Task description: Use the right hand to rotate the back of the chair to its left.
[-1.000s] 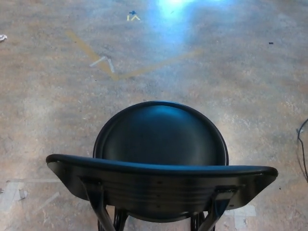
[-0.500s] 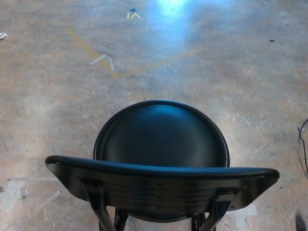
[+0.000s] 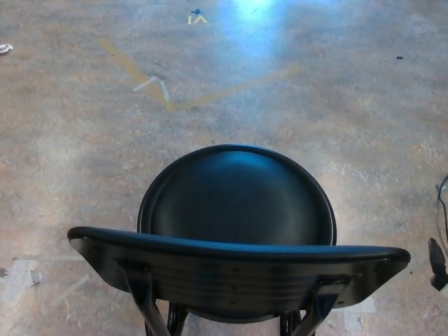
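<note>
The chair [image 3: 238,231] stands at 6 o'clock, its backrest [image 3: 238,260] nearest the camera. A dark tip at 4 o'clock may be the right hand [image 3: 437,260]; its state cannot be told. Best to grip the backrest's right end, then sweep it leftward steadily.

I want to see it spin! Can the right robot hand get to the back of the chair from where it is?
Probably yes. The right robot hand is just showing at the picture's right edge, beside the right end of the chair back, with only bare floor between them.
</note>
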Robot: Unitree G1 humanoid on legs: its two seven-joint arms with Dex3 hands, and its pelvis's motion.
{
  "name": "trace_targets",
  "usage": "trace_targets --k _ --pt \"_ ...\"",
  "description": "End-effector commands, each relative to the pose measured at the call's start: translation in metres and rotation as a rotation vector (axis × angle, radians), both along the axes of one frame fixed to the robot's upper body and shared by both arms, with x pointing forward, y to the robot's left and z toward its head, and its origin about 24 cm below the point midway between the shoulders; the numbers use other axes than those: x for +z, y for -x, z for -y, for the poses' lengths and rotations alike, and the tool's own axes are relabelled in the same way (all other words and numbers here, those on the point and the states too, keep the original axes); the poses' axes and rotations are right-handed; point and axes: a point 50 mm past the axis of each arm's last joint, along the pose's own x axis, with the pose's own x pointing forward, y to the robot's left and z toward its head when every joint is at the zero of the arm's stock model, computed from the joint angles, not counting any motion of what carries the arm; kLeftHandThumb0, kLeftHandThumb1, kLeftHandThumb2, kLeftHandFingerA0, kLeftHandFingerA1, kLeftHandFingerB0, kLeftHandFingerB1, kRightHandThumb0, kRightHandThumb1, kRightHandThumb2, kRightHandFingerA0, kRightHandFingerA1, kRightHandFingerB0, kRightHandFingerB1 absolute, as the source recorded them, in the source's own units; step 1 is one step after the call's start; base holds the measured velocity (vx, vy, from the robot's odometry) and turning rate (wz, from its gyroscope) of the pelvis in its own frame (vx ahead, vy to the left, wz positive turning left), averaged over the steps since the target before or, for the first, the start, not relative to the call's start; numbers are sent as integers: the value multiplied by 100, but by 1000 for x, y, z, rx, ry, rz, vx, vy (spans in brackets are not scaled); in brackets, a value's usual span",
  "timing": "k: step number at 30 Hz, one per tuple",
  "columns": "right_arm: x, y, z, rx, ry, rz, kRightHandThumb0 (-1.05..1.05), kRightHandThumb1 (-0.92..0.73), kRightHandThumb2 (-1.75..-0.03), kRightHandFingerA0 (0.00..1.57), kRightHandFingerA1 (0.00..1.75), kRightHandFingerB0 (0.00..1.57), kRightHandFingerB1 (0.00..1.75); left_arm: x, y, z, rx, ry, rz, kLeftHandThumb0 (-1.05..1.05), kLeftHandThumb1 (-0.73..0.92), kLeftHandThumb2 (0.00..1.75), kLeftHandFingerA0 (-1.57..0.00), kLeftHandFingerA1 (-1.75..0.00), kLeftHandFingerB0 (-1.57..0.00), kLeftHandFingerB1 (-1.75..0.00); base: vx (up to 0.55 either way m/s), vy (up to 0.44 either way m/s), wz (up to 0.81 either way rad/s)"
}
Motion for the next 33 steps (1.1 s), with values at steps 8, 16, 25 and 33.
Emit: trace_targets --k 8,16,25,33 --pt "30 7 3 257 237 166 -105 -79 -65 0 0 0 0 -1 4 0 3 -5 -18 -45 73 61 -52 -48 -46 -41 0 0 0" --pt "54 17 9 385 298 223 -105 -79 -56 0 0 0 3 -1 4 0 -4 -3 -18 -46 74 61 -52 -47 -43 -40 0 0 0" --pt "71 32 7 480 298 221 -105 -73 -58 0 15 0 24 -1 4 -2 -10 -6 -21 -46 74 61 -50 -45 -43 -40 0 0 0" --pt "77 46 -5 552 370 214 -105 -73 -64 0 0 0 4 1 -2 -1 -25 -12 -10 -46 75 62 -51 -46 -43 -40 0 0 0"
